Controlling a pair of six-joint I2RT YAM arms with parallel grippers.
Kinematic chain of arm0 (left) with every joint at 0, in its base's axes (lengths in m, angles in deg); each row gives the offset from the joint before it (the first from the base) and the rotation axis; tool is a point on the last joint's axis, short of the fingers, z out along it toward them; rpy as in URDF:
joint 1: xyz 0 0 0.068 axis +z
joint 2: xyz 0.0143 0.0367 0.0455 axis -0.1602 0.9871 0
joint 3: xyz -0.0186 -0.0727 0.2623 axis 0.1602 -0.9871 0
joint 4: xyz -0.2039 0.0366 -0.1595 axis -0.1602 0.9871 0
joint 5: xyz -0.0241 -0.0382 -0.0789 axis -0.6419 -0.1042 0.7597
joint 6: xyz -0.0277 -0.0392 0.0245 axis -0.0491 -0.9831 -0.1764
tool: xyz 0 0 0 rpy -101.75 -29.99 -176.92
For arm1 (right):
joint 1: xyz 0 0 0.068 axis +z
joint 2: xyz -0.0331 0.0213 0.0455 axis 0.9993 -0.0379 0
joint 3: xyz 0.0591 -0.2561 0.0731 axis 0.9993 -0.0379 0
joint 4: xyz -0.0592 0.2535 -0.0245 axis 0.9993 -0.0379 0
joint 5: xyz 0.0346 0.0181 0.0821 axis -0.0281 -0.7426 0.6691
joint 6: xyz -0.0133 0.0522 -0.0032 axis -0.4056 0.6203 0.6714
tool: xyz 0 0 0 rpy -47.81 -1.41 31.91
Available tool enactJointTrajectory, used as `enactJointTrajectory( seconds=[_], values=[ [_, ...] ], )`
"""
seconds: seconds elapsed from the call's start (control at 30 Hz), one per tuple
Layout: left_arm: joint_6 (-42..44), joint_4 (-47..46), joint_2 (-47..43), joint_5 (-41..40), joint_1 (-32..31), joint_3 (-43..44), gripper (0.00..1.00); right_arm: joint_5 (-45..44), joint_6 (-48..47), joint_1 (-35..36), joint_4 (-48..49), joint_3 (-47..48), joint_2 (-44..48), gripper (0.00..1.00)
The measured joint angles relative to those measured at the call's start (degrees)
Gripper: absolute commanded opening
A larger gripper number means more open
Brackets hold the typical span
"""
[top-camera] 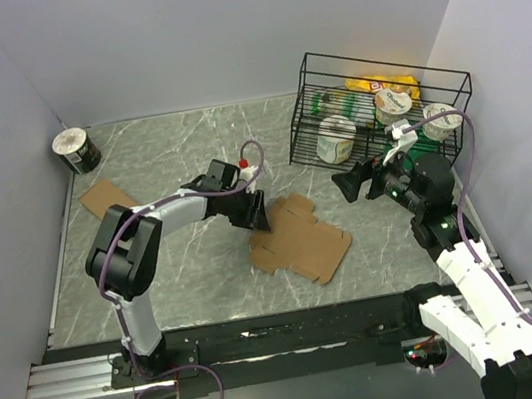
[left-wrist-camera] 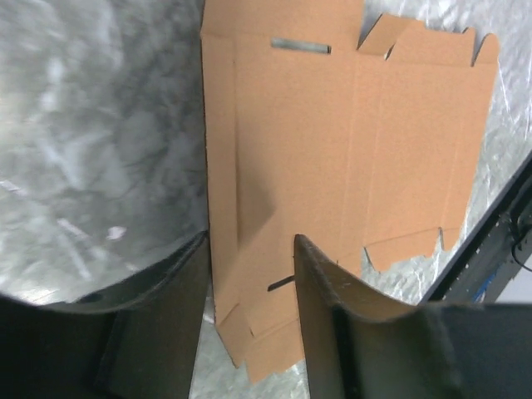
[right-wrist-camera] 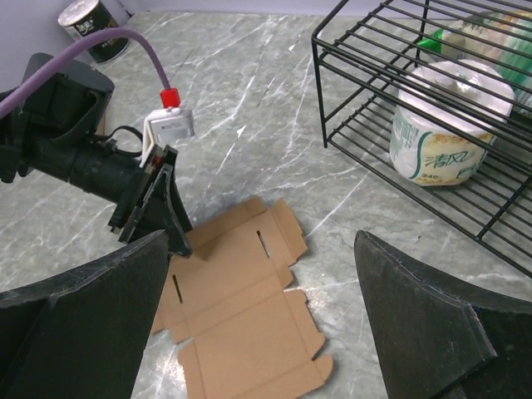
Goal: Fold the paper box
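Marble table [top-camera: 158,156] bears the paper box [top-camera: 304,244], flat, probably light and bendable: better pinch an edge flap. Left gripper [top-camera: 259,221] half-open over it; right gripper [top-camera: 350,184] wide, empty.

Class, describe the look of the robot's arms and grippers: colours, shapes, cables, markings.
Both the left arm and right arm have white links, black joints and a purple cable. The left gripper and right gripper have broad black wedge-shaped fingers. A red-capped white box sits by the left wrist.

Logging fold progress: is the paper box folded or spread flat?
Spread flat: the paper box lies as one sheet, flaps and slots showing.
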Motion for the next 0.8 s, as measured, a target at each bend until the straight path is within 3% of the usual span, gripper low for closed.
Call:
enactJointTrajectory(
  seconds=[0.13,0.33,0.57,0.8],
  values=[
    [0.2,0.0,1.5,0.6,-1.0,0.0,0.2,0.0,0.0,0.0,-0.4,0.0,0.3,0.98],
    [0.9,0.1,1.9,0.6,-1.3,0.0,0.01,0.0,0.0,0.0,-0.7,-0.7,0.7,0.98],
    [8.3,2.8,-4.7,1.2,-1.3,-0.5,0.01,3.5,-0.8,0.0,-1.0,-1.0,0.9,0.99],
    [20.3,9.0,-20.8,6.1,-1.3,-1.1,0.01,16.9,-3.9,0.2,0.8,-0.8,-0.8,0.98]
  ],
)
